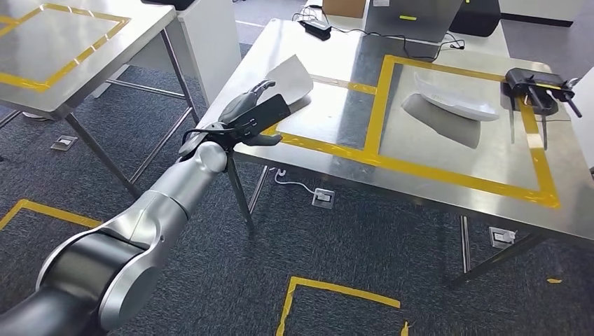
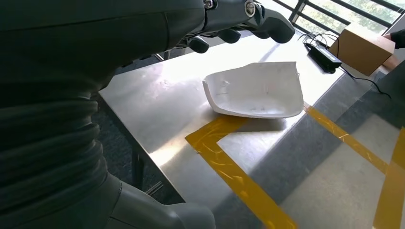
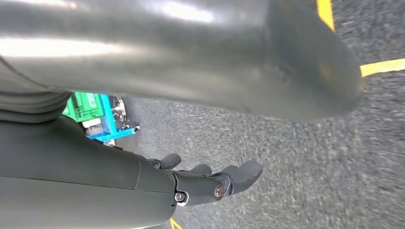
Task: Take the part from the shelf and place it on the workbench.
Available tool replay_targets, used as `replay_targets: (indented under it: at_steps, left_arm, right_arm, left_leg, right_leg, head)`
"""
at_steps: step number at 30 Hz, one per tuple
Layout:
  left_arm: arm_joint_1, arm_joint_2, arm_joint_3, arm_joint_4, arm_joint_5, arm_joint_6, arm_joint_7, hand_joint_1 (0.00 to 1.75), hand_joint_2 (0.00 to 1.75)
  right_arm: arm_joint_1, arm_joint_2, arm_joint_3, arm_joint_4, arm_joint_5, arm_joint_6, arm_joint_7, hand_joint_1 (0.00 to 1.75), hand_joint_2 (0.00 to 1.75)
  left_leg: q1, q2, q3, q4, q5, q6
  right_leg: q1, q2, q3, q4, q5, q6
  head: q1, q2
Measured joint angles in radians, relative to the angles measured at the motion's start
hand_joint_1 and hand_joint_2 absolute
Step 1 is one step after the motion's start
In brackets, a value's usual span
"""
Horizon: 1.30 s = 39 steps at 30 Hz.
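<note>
The white part [image 2: 255,90] lies on the steel desk [image 1: 448,150] near its corner, resting partly across the yellow tape line [image 2: 239,176] that frames the marked square. It is a thin, curved shell, hollow side showing in the left wrist view, with a smooth pale surface and one straight-cut edge; it looks light and rigid.

The left hand [image 1: 253,112] hovers just beside the part, over the desk edge, fingers [image 2: 267,19] spread with nothing between them; in the left wrist view a clear gap separates them from the shell. I judge this to be the end of the placing step: the part is set down and let go. The next move calls for drawing the left arm clear without brushing the shell, since it sits close to the desk's corner and would slide easily on the steel.

The right hand [image 3: 210,183] hangs low over the grey carpet, fingers loosely apart and holding nothing.

A second white shell [image 1: 455,103] lies inside the taped square, with a black tool [image 1: 536,87] beyond it.
</note>
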Motion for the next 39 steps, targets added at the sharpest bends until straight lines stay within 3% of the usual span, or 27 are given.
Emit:
replay_targets:
  at_steps: [1, 3, 5, 8, 9, 11, 13, 14, 15, 16, 18, 20, 21, 23, 24, 25, 26, 28, 29, 30, 31, 33, 35, 36, 37, 39]
  left_arm:
    - [0.000, 0.001, 0.000, 0.000, 0.000, 0.000, 0.001, 0.00, 1.75]
    - [0.000, 0.003, 0.000, -0.002, 0.000, 0.000, 0.001, 0.00, 1.75]
    - [-0.002, 0.006, 0.000, -0.003, -0.003, 0.000, 0.002, 0.00, 1.75]
    - [-0.004, 0.013, 0.000, -0.005, -0.009, -0.002, 0.005, 0.00, 1.75]
    - [-0.006, 0.017, 0.000, -0.006, -0.010, -0.003, 0.006, 0.00, 1.75]
    - [-0.012, 0.026, -0.001, -0.006, -0.011, -0.008, 0.007, 0.00, 1.75]
    - [-0.017, 0.031, -0.001, -0.005, -0.011, -0.013, 0.007, 0.00, 1.75]
    - [-0.017, 0.033, -0.001, -0.003, -0.011, -0.015, 0.008, 0.00, 1.75]
    - [-0.017, 0.035, -0.001, -0.002, -0.011, -0.017, 0.008, 0.00, 1.75]
    - [-0.017, 0.036, -0.002, -0.001, -0.011, -0.019, 0.008, 0.00, 1.75]
    - [-0.020, 0.037, -0.002, 0.000, -0.010, -0.020, 0.007, 0.00, 1.75]
    - [-0.024, 0.037, -0.003, 0.000, -0.010, -0.020, 0.007, 0.00, 1.75]
    - [-0.027, 0.037, -0.004, 0.000, -0.010, -0.020, 0.006, 0.00, 1.75]
    - [-0.029, 0.038, -0.004, 0.002, -0.011, -0.020, 0.006, 0.00, 1.75]
    - [-0.031, 0.038, -0.005, 0.004, -0.011, -0.020, 0.006, 0.00, 1.75]
    - [-0.031, 0.038, -0.005, 0.005, -0.011, -0.019, 0.006, 0.00, 1.75]
    - [-0.032, 0.039, -0.006, 0.006, -0.011, -0.018, 0.006, 0.00, 1.75]
    - [-0.030, 0.040, -0.006, 0.009, -0.011, -0.016, 0.003, 0.00, 1.75]
    - [-0.027, 0.042, -0.006, 0.011, -0.010, -0.015, 0.001, 0.00, 1.75]
    - [-0.023, 0.043, -0.006, 0.013, -0.010, -0.014, -0.002, 0.00, 1.75]
    - [-0.019, 0.044, -0.006, 0.015, -0.010, -0.013, -0.004, 0.00, 1.75]
    - [-0.014, 0.046, -0.006, 0.016, -0.010, -0.012, -0.010, 0.00, 1.75]
    - [-0.013, 0.050, -0.006, 0.015, -0.009, -0.012, -0.017, 0.00, 1.75]
    - [-0.013, 0.051, -0.006, 0.015, -0.008, -0.012, -0.020, 0.00, 1.75]
    - [-0.013, 0.052, -0.006, 0.015, -0.007, -0.012, -0.022, 0.00, 1.75]
    - [-0.012, 0.053, -0.006, 0.017, -0.006, -0.012, -0.024, 0.00, 1.75]
  right_arm:
    - [0.000, 0.000, 0.000, 0.000, 0.001, 0.001, 0.000, 0.00, 0.00]
    - [-0.002, -0.002, 0.000, 0.000, 0.002, 0.002, 0.000, 0.00, 0.00]
    - [-0.003, -0.003, 0.000, 0.000, 0.002, 0.003, -0.001, 0.00, 0.00]
    - [-0.003, -0.005, 0.000, 0.000, 0.002, 0.004, -0.001, 0.00, 0.00]
    - [-0.004, -0.005, 0.000, 0.000, 0.002, 0.004, 0.000, 0.00, 0.00]
    - [-0.004, -0.004, 0.000, 0.000, 0.002, 0.004, -0.001, 0.00, 0.00]
    - [-0.004, -0.005, 0.000, 0.000, 0.002, 0.006, 0.000, 0.00, 0.00]
    - [-0.004, -0.005, 0.000, 0.000, 0.002, 0.006, 0.000, 0.00, 0.00]
    - [-0.004, -0.005, 0.000, 0.000, 0.002, 0.007, 0.000, 0.00, 0.00]
    - [-0.004, -0.005, 0.000, 0.000, 0.002, 0.008, 0.000, 0.00, 0.00]
    - [-0.005, -0.005, 0.000, 0.000, 0.002, 0.008, 0.000, 0.00, 0.00]
    - [-0.005, -0.005, 0.000, 0.000, 0.002, 0.008, 0.000, 0.00, 0.00]
    - [-0.005, -0.005, 0.000, 0.000, 0.002, 0.008, 0.000, 0.00, 0.00]
    - [-0.004, -0.005, 0.000, 0.000, 0.002, 0.008, -0.001, 0.00, 0.00]
    - [-0.003, -0.004, 0.000, 0.000, 0.002, 0.008, -0.002, 0.00, 0.00]
    - [-0.002, -0.004, 0.000, 0.000, 0.002, 0.008, -0.001, 0.00, 0.00]
    - [-0.001, -0.003, 0.000, 0.000, 0.002, 0.008, 0.001, 0.00, 0.00]
    - [-0.001, -0.002, 0.000, 0.000, 0.005, 0.008, 0.005, 0.00, 0.00]
    - [-0.001, -0.002, 0.000, 0.000, 0.006, 0.008, 0.006, 0.00, 0.00]
    - [-0.001, -0.002, 0.000, 0.000, 0.007, 0.009, 0.006, 0.00, 0.00]
    - [-0.001, -0.002, 0.000, 0.000, 0.008, 0.009, 0.006, 0.00, 0.00]
    - [-0.002, -0.002, 0.000, 0.000, 0.008, 0.010, 0.006, 0.00, 0.00]
    - [-0.005, -0.003, 0.001, 0.000, 0.008, 0.010, 0.008, 0.00, 0.00]
    - [-0.006, -0.003, 0.001, 0.000, 0.008, 0.009, 0.008, 0.00, 0.00]
    - [-0.007, -0.003, 0.001, 0.000, 0.008, 0.009, 0.009, 0.00, 0.00]
    - [-0.006, -0.002, 0.001, 0.000, 0.008, 0.008, 0.009, 0.00, 0.00]
  left_leg:
    - [-0.001, 0.000, -0.009, 0.005, 0.004, 0.000]
    - [-0.003, 0.000, -0.022, 0.014, 0.009, -0.004]
    - [-0.004, 0.001, -0.029, 0.018, 0.016, -0.014]
    - [-0.003, 0.000, -0.035, 0.014, 0.029, -0.032]
    - [-0.003, -0.001, -0.041, 0.021, 0.019, -0.038]
    - [-0.001, -0.003, -0.067, 0.085, -0.042, -0.051]
    - [0.006, -0.003, -0.103, 0.213, -0.125, -0.063]
    - [0.010, -0.003, -0.112, 0.266, -0.147, -0.068]
    - [0.013, -0.003, -0.108, 0.291, -0.148, -0.071]
    - [0.015, -0.003, -0.083, 0.276, -0.129, -0.073]
    - [0.018, -0.003, 0.007, 0.155, -0.086, -0.074]
    - [0.014, -0.007, 0.083, 0.035, -0.084, -0.067]
    - [0.011, -0.009, 0.095, 0.008, -0.091, -0.061]
    - [0.007, -0.010, 0.085, 0.001, -0.078, -0.042]
    - [0.008, -0.009, 0.079, -0.002, -0.067, -0.032]
    - [0.009, -0.007, 0.069, -0.005, -0.054, -0.022]
    - [0.012, -0.005, 0.058, -0.008, -0.039, -0.014]
    - [0.009, -0.004, 0.029, -0.008, -0.013, -0.007]
    - [0.008, -0.003, 0.013, -0.006, -0.001, -0.006]
    - [0.006, -0.003, -0.004, -0.004, 0.010, -0.006]
    - [0.005, -0.003, -0.021, -0.001, 0.021, -0.006]
    - [0.004, -0.003, -0.052, 0.008, 0.041, -0.010]
    - [0.002, -0.003, -0.073, 0.014, 0.058, -0.019]
    - [0.002, -0.002, -0.076, 0.015, 0.066, -0.025]
    - [0.002, -0.002, -0.078, 0.012, 0.075, -0.031]
    - [0.002, -0.002, -0.081, 0.007, 0.085, -0.042]
  right_leg:
    - [0.002, 0.000, 0.035, -0.041, 0.019, -0.004]
    - [0.008, 0.000, 0.131, -0.180, 0.050, -0.016]
    - [0.016, 0.000, 0.180, -0.261, 0.058, -0.026]
    - [0.016, 0.000, 0.176, -0.275, 0.073, -0.038]
    - [0.012, -0.002, 0.172, -0.280, 0.082, -0.045]
    - [0.005, -0.006, 0.160, -0.287, 0.100, -0.055]
    - [0.005, -0.008, 0.140, -0.287, 0.116, -0.059]
    - [0.005, -0.009, 0.130, -0.287, 0.124, -0.058]
    - [0.004, -0.010, 0.119, -0.287, 0.133, -0.057]
    - [0.003, -0.010, 0.108, -0.286, 0.142, -0.055]
    - [0.000, -0.010, 0.089, -0.283, 0.159, -0.046]
    - [-0.001, -0.008, 0.078, -0.282, 0.176, -0.032]
    - [-0.002, -0.008, 0.076, -0.284, 0.186, -0.025]
    - [-0.004, -0.006, 0.073, -0.294, 0.205, -0.009]
    - [-0.005, -0.005, 0.067, -0.292, 0.198, -0.003]
    - [-0.006, -0.004, 0.057, -0.274, 0.172, 0.001]
    - [-0.007, -0.003, 0.042, -0.235, 0.128, 0.004]
    - [-0.004, -0.002, 0.008, -0.106, 0.024, 0.007]
    - [-0.003, -0.002, -0.002, -0.043, -0.003, 0.008]
    - [-0.002, -0.002, -0.001, -0.001, -0.007, 0.007]
    - [-0.001, -0.001, 0.015, 0.008, 0.009, 0.006]
    - [0.002, -0.002, 0.098, -0.073, 0.052, -0.003]
    - [0.010, -0.002, 0.196, -0.208, 0.039, -0.015]
    - [0.013, -0.002, 0.223, -0.253, 0.025, -0.020]
    - [0.016, -0.001, 0.232, -0.274, 0.018, -0.025]
    - [0.012, -0.002, 0.221, -0.279, 0.036, -0.037]
  head:
    - [0.000, 0.000]
    - [0.000, 0.000]
    - [0.000, 0.000]
    - [0.000, 0.000]
    - [-0.001, 0.000]
    - [-0.005, 0.000]
    - [-0.009, 0.000]
    - [-0.009, 0.000]
    - [-0.009, 0.000]
    - [-0.009, 0.000]
    - [-0.010, 0.000]
    - [-0.009, 0.000]
    - [-0.010, 0.000]
    - [-0.012, 0.000]
    - [-0.013, 0.000]
    - [-0.012, 0.000]
    - [-0.010, 0.000]
    - [-0.007, 0.000]
    - [-0.006, 0.000]
    - [-0.006, 0.000]
    - [-0.006, 0.000]
    - [-0.006, 0.000]
    - [-0.007, 0.000]
    - [-0.006, 0.000]
    - [-0.006, 0.000]
    - [-0.004, 0.000]
